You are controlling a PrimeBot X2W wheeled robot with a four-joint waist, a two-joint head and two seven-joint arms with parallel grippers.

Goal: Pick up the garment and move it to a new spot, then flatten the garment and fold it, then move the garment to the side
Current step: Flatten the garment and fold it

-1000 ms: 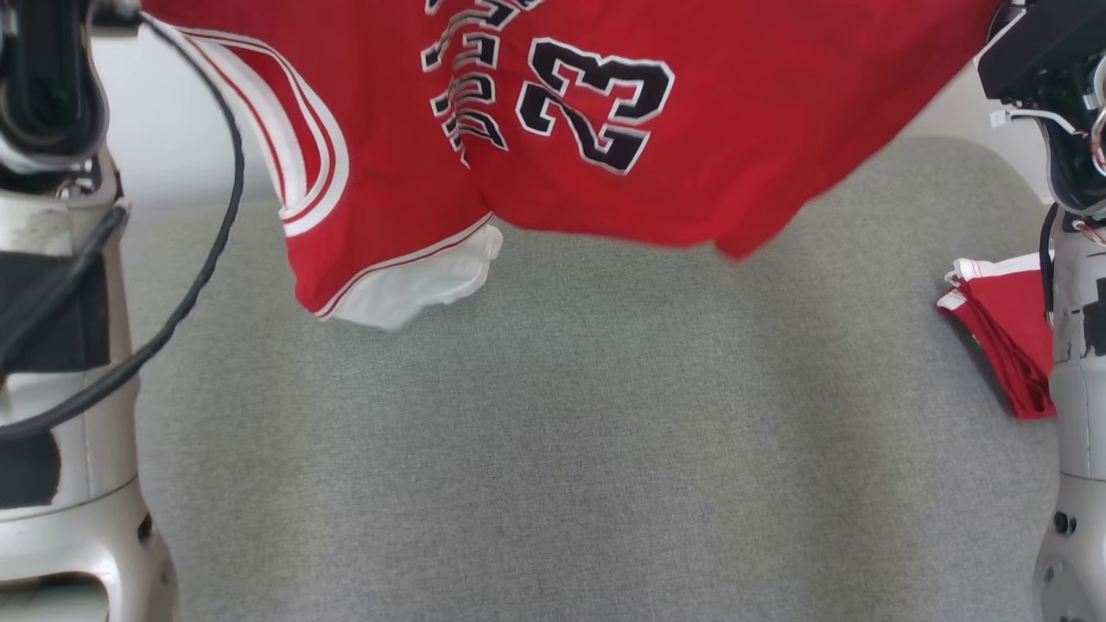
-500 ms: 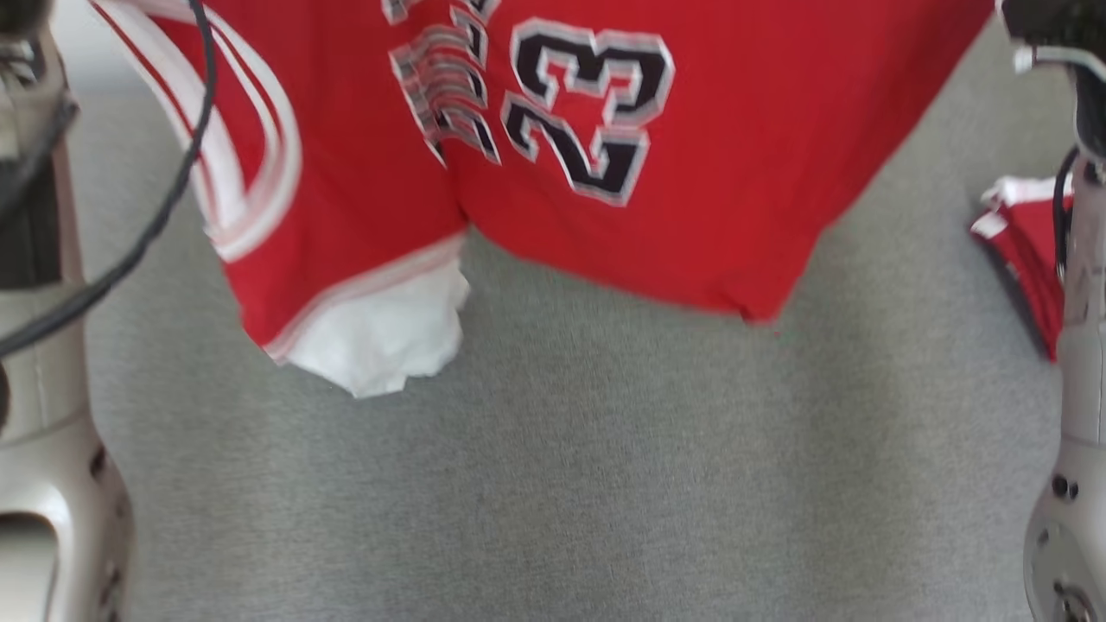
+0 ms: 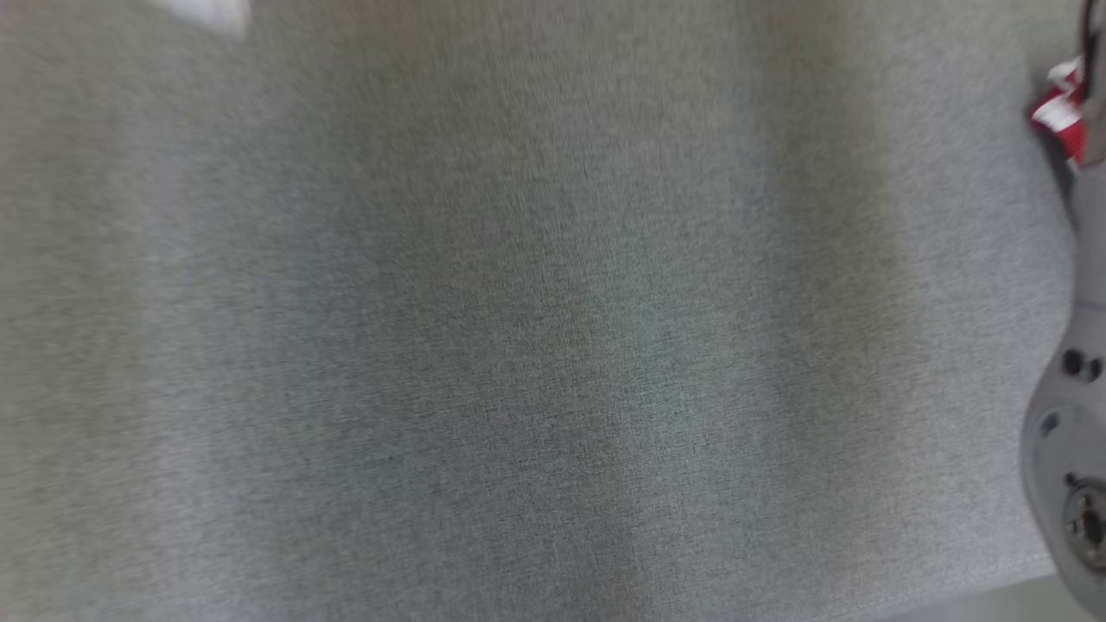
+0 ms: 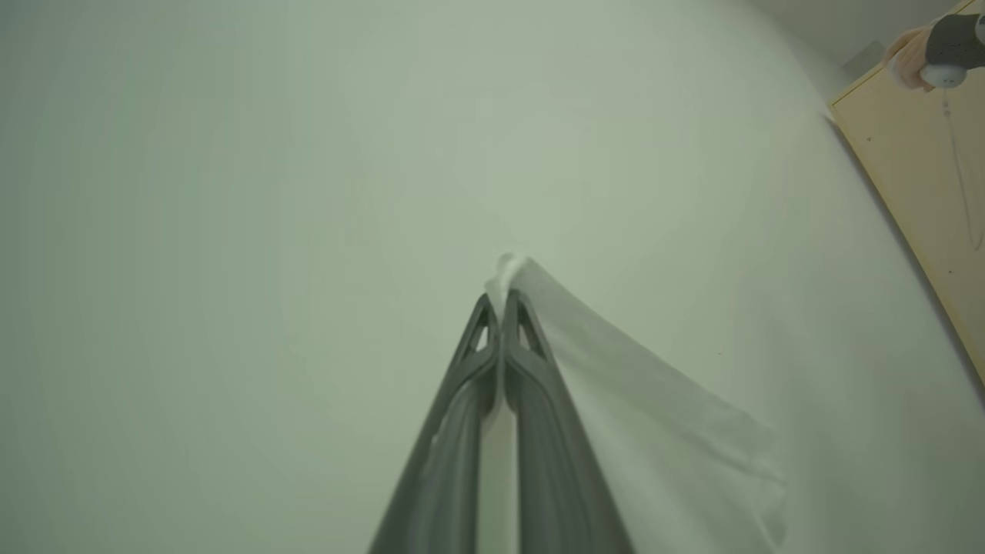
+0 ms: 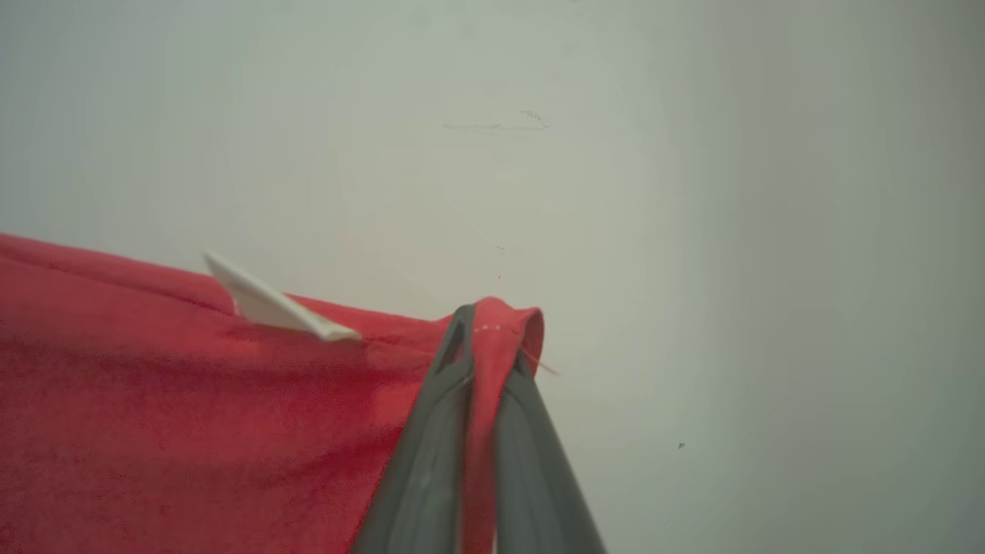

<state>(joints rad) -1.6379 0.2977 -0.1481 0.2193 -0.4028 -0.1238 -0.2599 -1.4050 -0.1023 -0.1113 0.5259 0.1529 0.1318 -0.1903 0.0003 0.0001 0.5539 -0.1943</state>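
The red garment hangs between the claws, the left claw clenched on its white edge and the right claw clenched on its red corner, so its long axis seems to run from claw to claw.

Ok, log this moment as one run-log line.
phase: garment held up | left gripper: shut on its white part | right gripper: shut on its red edge

Red garment, white trim, aloft, hanging by corners.
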